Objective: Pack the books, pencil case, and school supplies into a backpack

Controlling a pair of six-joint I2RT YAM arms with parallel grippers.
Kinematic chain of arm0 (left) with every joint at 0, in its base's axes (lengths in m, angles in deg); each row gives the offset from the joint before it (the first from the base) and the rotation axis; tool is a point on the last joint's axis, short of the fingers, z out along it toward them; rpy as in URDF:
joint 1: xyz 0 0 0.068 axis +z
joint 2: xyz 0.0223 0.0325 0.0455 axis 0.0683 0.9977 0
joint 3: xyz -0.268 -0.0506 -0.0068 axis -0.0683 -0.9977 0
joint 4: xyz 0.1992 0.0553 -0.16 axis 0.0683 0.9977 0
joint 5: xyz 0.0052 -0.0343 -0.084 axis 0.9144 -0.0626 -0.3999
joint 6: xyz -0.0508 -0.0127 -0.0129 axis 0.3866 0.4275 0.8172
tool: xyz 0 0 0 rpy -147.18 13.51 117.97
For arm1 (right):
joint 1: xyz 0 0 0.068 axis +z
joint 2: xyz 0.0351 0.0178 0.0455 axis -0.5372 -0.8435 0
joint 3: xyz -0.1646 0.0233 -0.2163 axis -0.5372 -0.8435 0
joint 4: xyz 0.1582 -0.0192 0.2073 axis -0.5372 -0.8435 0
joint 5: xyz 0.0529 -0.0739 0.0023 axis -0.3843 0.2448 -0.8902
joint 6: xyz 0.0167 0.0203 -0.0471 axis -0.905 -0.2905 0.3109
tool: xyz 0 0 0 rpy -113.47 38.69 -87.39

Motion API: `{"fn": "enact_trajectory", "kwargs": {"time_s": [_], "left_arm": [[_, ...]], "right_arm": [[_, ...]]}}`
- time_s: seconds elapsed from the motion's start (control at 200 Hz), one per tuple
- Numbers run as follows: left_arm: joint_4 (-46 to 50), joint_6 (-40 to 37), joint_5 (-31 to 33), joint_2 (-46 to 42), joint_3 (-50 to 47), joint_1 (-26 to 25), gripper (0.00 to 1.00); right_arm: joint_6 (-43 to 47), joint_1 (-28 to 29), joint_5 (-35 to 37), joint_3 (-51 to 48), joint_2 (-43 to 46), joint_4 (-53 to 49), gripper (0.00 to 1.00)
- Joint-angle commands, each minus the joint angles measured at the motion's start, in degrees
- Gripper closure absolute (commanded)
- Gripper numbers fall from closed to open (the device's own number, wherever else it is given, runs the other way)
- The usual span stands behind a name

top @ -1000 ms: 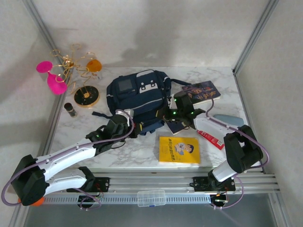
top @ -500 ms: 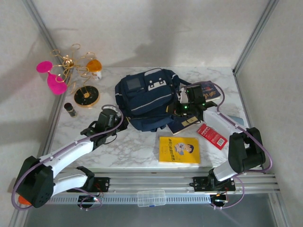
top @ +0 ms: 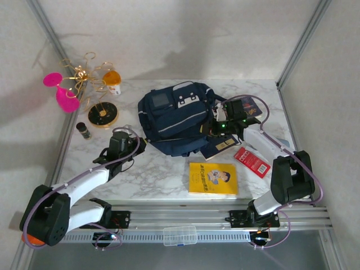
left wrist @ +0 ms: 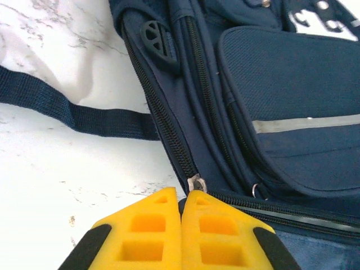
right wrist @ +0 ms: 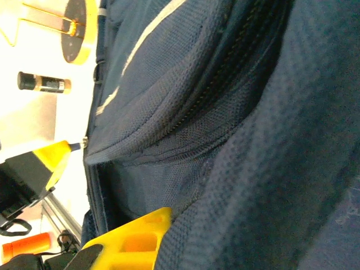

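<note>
The backpack (top: pixel 174 115) sits mid-table. A book (top: pixel 212 178) lies before it, the packet (top: pixel 252 161) right of that book, a second book (top: pixel 251 106) behind the packet, a jar (top: pixel 84 130) far left.

— The backpack (top: pixel 171 121)?
— Matt woven navy cloth; its zipper pull (left wrist: pixel 197 183) is shiny metal.
— The table (top: pixel 152 174)?
— Smooth, marble-look, faintly glossy; the yellow book (top: pixel 212 178) has a paper cover.

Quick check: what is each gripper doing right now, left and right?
Left gripper: closed, pinching the zipper pull of the backpack.
Right gripper: closed on a fold of the backpack fabric.
</note>
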Motion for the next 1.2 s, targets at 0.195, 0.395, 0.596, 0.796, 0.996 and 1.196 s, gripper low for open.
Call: {"fn": "enact_trajectory", "kwargs": {"time_s": [0.195, 0.395, 0.596, 0.796, 0.996, 1.196], "left_arm": [[2.1, 2.2, 15.4, 6.5, 0.0, 2.2, 1.00], [-7.8, 4.6, 18.5, 6.2, -4.0, 5.4, 1.00], [-15.1, 3.4, 11.0, 13.0, 0.1, 10.4, 1.00], [-15.1, 3.2, 8.9, 14.5, 2.3, 10.6, 1.00], [-9.8, 1.4, 11.7, 8.9, 0.5, 10.7, 1.00], [-5.4, -0.9, 12.6, 7.3, 1.9, 10.7, 1.00]], "right_arm": [[2.2, -0.2, 5.5, 5.8, -1.2, 2.1, 1.00], [1.7, -0.4, -1.6, 3.1, 0.7, 4.0, 1.00], [1.9, -0.5, -4.5, 1.0, 1.0, 5.0, 1.00], [0.7, 0.4, -6.1, -1.4, -1.5, 9.8, 1.00], [0.4, 3.7, -5.2, 2.6, -8.5, 13.4, 1.00], [-2.5, 5.1, -3.6, 6.6, -14.7, 17.3, 1.00]]}}
